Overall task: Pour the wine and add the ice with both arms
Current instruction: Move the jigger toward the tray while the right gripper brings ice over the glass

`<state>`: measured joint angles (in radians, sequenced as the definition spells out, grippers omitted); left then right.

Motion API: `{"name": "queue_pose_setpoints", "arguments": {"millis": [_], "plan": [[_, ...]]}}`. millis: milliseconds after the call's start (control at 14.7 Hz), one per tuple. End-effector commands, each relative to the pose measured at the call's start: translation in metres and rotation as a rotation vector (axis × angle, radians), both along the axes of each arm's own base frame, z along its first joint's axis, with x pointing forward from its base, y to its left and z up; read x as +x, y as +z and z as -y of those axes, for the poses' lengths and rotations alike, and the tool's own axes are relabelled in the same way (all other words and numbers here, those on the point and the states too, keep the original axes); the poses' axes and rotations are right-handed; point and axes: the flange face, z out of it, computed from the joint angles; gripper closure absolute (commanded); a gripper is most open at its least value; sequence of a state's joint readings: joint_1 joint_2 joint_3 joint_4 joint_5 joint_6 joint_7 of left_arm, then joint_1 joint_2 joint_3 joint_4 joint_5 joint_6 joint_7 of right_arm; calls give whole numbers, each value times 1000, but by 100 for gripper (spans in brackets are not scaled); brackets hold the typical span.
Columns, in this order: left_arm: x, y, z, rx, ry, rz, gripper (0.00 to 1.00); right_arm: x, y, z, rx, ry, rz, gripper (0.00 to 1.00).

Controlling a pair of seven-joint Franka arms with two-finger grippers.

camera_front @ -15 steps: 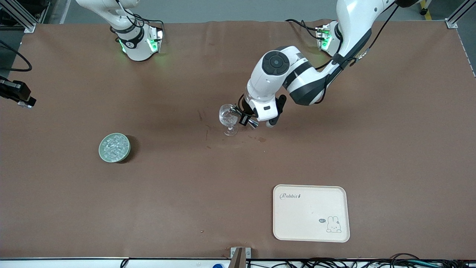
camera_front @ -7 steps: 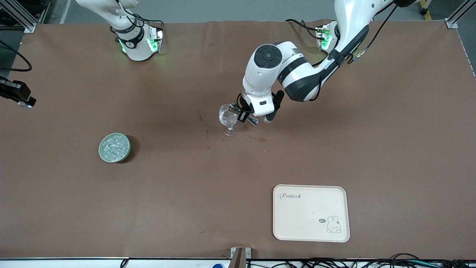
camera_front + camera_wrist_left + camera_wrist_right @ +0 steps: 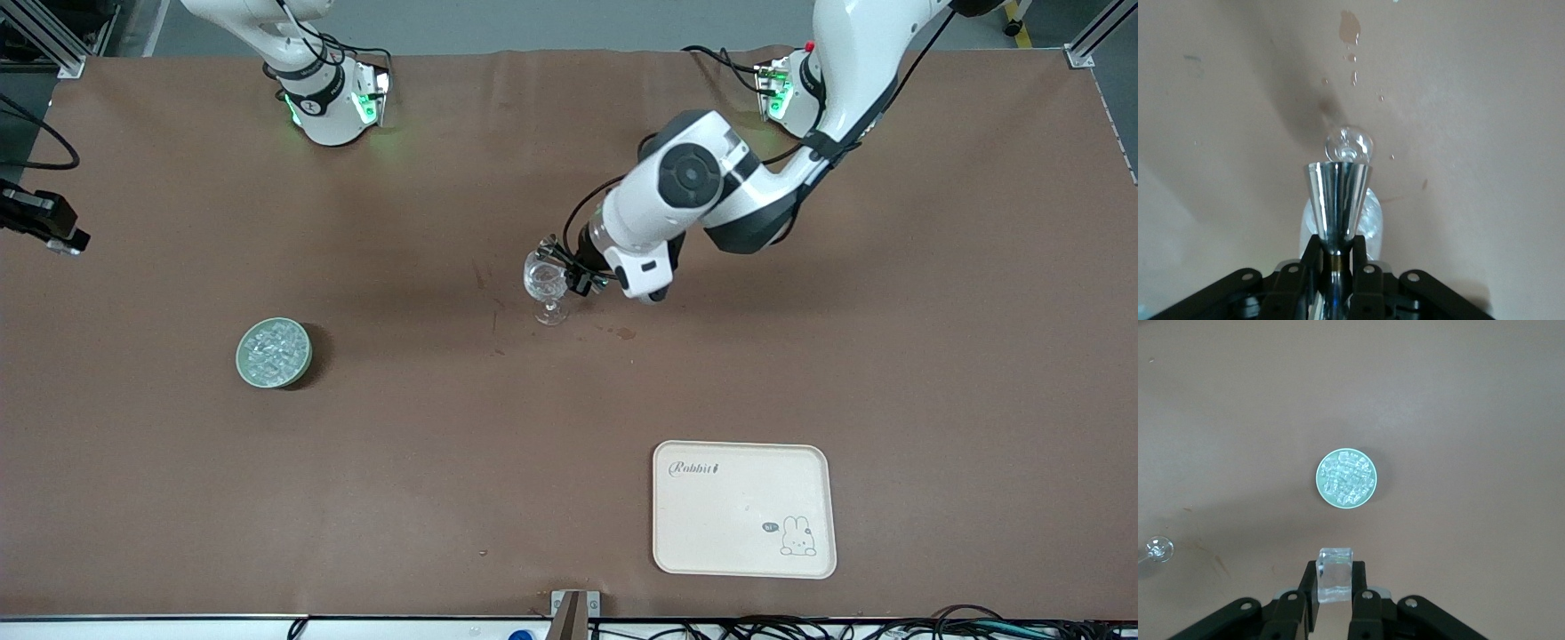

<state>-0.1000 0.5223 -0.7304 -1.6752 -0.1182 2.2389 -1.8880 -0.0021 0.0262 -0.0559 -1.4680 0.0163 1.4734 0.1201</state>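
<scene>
The left arm's elbow has swung toward its own end of the brown table (image 3: 569, 418). Left gripper (image 3: 572, 271) clamps a steel jigger (image 3: 1337, 200) over the wine glass (image 3: 545, 284); right gripper (image 3: 1335, 592) pinches an ice cube (image 3: 1335, 583) above the dish of ice (image 3: 274, 353).

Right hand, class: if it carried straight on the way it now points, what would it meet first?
Probably the green dish of ice: the right hand, gripping one ice cube, points at it from above, though depth is unclear.

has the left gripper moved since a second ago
Yes. The left gripper, holding the metal jigger, has shifted slightly toward the robots' bases relative to the wine glass, which stayed put.
</scene>
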Motion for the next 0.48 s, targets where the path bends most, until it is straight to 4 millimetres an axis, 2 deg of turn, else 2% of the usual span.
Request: {"name": "queue_pose_setpoints", "arguments": {"millis": [0, 136, 341, 409], "plan": [[25, 13, -34, -107, 12, -30, 100, -3, 1, -45, 3, -56, -15, 96], [47, 22, -68, -231, 27, -48, 100, -6, 1, -87, 1, -94, -18, 96], [79, 19, -115, -318, 69, -63, 100, -17, 1, -160, 31, -157, -21, 96], [92, 19, -133, -365, 111, -63, 100, -21, 2, -178, 56, -188, -25, 96]]}}
